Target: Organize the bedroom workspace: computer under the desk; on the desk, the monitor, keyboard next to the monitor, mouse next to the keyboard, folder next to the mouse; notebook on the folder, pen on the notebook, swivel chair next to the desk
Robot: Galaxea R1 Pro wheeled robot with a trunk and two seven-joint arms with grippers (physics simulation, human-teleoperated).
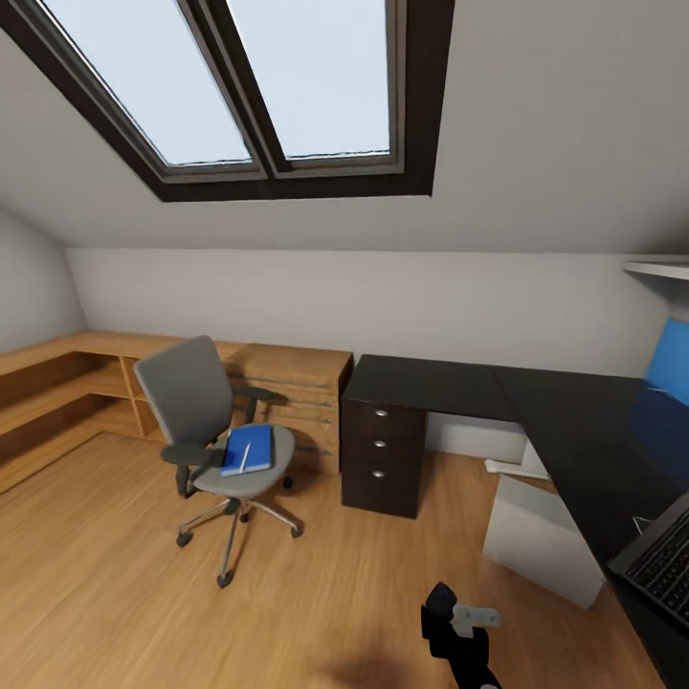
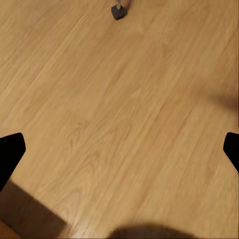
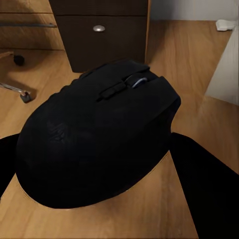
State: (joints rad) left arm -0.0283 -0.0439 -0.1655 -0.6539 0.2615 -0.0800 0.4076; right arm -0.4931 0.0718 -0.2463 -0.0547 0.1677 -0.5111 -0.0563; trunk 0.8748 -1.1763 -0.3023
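Mouse (image 3: 99, 139), black, sits between the two dark fingers of the right gripper (image 3: 99, 164), clamped from both sides and carried above the wood floor (image 2: 119, 109), short of the desk (image 1: 536, 402). In the head view the same gripper (image 1: 459, 627) hangs low over the floor beside the pale computer (image 1: 541, 536), which stands under the desk's long wing.

Keyboard (image 1: 660, 565) lies at the desk's near right edge, part cut off by the frame. Spot for the mouse would be beside it.

Left gripper (image 2: 119, 149) spread wide and empty, fingers apart over bare floor; a chair castor (image 2: 118, 10) shows ahead of it.

Risks, as judged:
- Mouse is rounded; a shallow pinch could let it slide out during the lift.
- Arm rising near the desk edge could clip the top or the computer.
- Setting down blind could nudge the keyboard off its edge.

Swivel chair (image 1: 206, 402) stands well apart near the drawers, blue folder (image 1: 249, 448) on its seat, untouched.
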